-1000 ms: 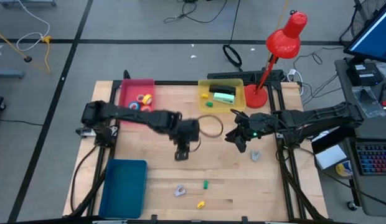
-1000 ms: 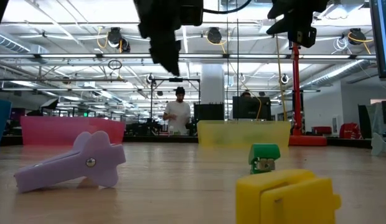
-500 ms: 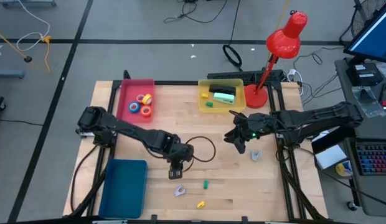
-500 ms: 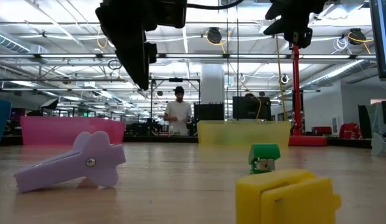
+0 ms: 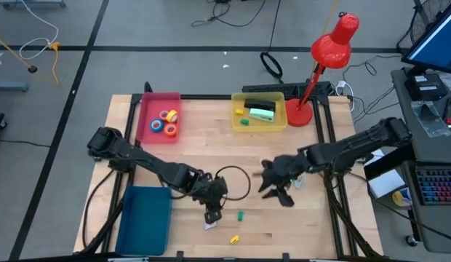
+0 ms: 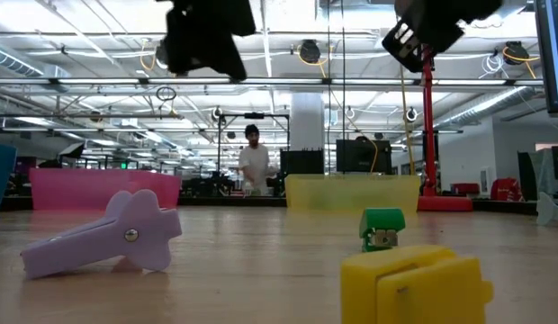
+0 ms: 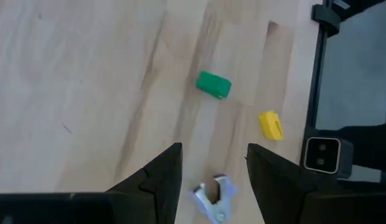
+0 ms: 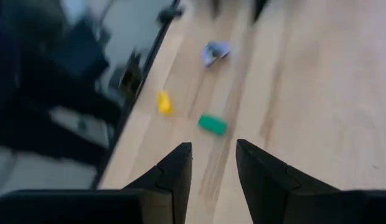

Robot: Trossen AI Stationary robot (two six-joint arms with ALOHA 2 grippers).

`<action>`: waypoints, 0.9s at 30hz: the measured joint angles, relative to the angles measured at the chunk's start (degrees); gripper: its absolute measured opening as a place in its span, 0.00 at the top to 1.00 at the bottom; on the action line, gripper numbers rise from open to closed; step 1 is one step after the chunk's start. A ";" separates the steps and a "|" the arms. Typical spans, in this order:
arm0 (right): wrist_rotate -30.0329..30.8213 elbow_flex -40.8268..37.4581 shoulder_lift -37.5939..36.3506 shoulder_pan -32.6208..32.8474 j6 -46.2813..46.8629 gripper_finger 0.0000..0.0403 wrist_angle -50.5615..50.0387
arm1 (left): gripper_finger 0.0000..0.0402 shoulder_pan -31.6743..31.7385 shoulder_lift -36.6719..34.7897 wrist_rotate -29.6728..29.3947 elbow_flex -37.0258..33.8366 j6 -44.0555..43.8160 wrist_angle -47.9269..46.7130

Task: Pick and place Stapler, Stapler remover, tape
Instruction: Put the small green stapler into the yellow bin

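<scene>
A lilac staple remover [image 5: 209, 224] lies on its side near the table's near edge, large in the low view [image 6: 103, 236]. My left gripper [image 5: 211, 211] hangs open above it, and in the left wrist view [image 7: 213, 152] the remover [image 7: 213, 196] shows between the two fingers, untouched. My right gripper [image 5: 276, 193] is open over mid-table [image 8: 213, 149], holding nothing. A second greyish remover [image 5: 299, 180] lies beside the right arm. The tape rolls [image 5: 167, 121] sit in the pink tray [image 5: 149, 109]. A green stapler [image 5: 262, 113] lies in the yellow tray [image 5: 278, 122].
A tiny green block [image 5: 240, 215] and a yellow block [image 5: 234, 238] lie close to the lilac remover. A blue bin [image 5: 145, 218] stands at the near left, a red lamp [image 5: 300, 115] at the far right. A black cable loop [image 5: 236, 182] hangs by the left arm.
My left gripper has travelled from mid-table toward the near edge, ending over the lilac staple remover. My right gripper stayed put at first, then moved toward the near edge and slightly left. Nothing on the table has shifted.
</scene>
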 joint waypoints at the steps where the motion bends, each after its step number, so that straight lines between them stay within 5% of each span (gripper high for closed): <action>1: 0.05 0.00 0.85 0.96 -2.48 0.71 -0.20 | 0.56 -0.78 -0.19 -0.79 0.00 -1.66 -0.17; 13: 4.47 0.29 12.98 3.87 -19.19 0.71 0.63 | 0.56 -10.98 -8.32 -19.18 -0.06 -18.54 -1.85; 27: 2.83 10.81 26.23 3.53 -33.58 0.71 0.56 | 0.56 -12.64 -15.13 -27.97 -0.07 -18.75 -6.53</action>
